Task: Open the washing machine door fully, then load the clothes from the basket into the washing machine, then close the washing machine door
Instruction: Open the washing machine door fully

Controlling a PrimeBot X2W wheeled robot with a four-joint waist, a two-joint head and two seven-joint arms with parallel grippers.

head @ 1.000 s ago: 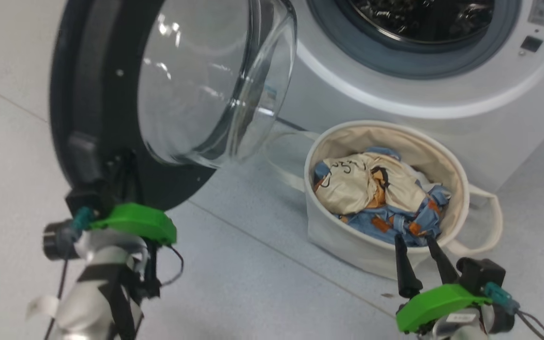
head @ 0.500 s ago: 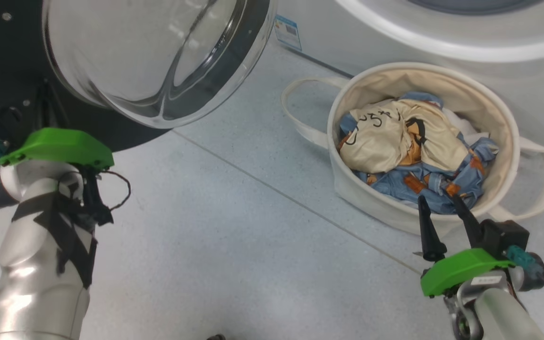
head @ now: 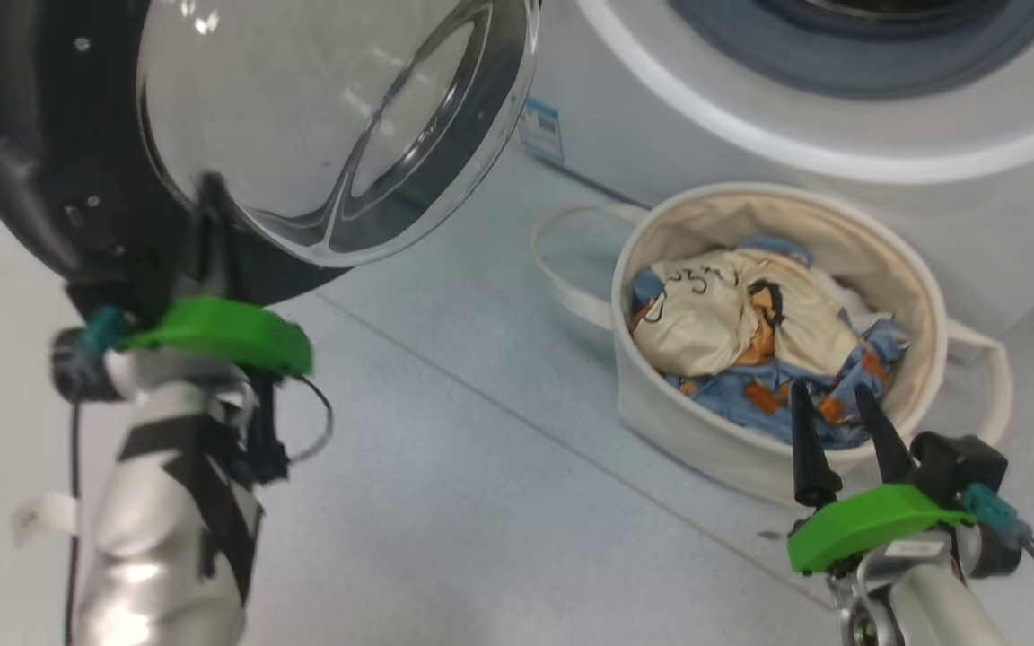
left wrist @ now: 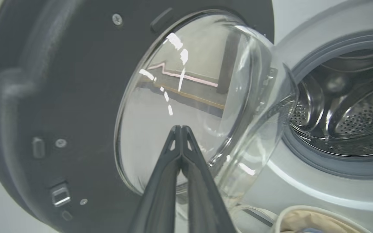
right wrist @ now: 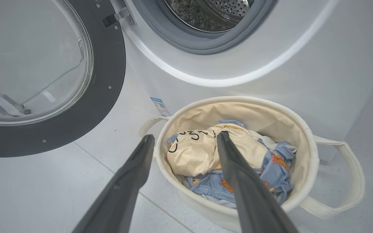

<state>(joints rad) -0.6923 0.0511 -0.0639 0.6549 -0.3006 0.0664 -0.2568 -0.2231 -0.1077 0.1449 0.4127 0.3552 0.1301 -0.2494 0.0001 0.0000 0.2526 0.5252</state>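
Observation:
The washing machine door (head: 50, 179) stands swung out to the left, its glass bowl (head: 328, 117) bulging toward me. My left gripper (head: 209, 188) is shut with nothing in it, fingers up against the door's inner face at the lower edge of the glass (left wrist: 160, 106); its tips (left wrist: 180, 127) are pressed together. The washing machine (head: 930, 206) shows its grey-ringed drum mouth (right wrist: 212, 9). The basket (head: 687, 431) stands in front of it, holding the clothes (head: 732, 314), cream over blue and orange. My right gripper (head: 831, 390) hangs open at the basket's near rim (right wrist: 238, 98), above the clothes (right wrist: 202, 152).
A blue label sticker (head: 541, 128) marks the washer's lower left front. The basket's loop handles (head: 988, 377) stick out on both sides. Pale tiled floor (head: 481, 467) lies between the door and the basket.
The head camera has moved, so the whole picture shifted and the drum ring is back in view. Left gripper stays shut at the door; right stays open by the basket.

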